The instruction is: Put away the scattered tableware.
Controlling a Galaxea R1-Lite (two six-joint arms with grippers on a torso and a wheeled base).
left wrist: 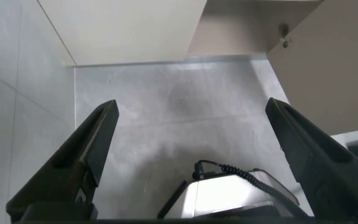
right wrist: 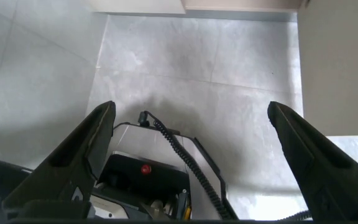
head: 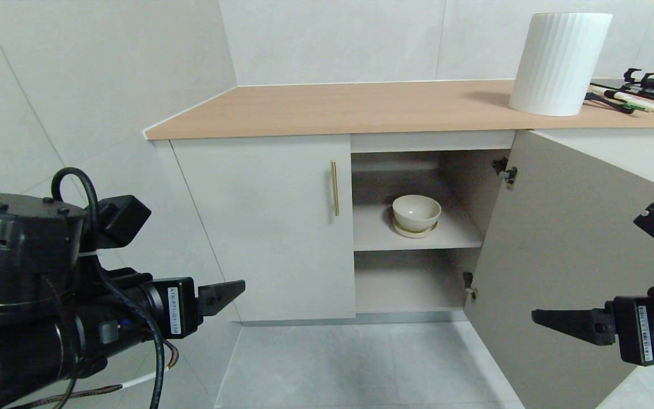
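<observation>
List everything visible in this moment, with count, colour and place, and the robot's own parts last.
bowl: 1, cream, on the saucer, upper shelf of the open cabinet
saucer: 1, cream, under the bowl
shelf: 1, pale grey, halfway up the cabinet
countertop: 1, light wood, above the cabinet
ribbed container: 1, white, upright on the countertop, right
utensils: a few, white and black, beside the container; exact count unclear
closed door: 1, white, left
handle: 1, gold, vertical, on the closed door
open door: 1, grey-beige, swung out right
floor: grey tile
left hand: open, empty, low left
right hand: open, empty, low right
</observation>
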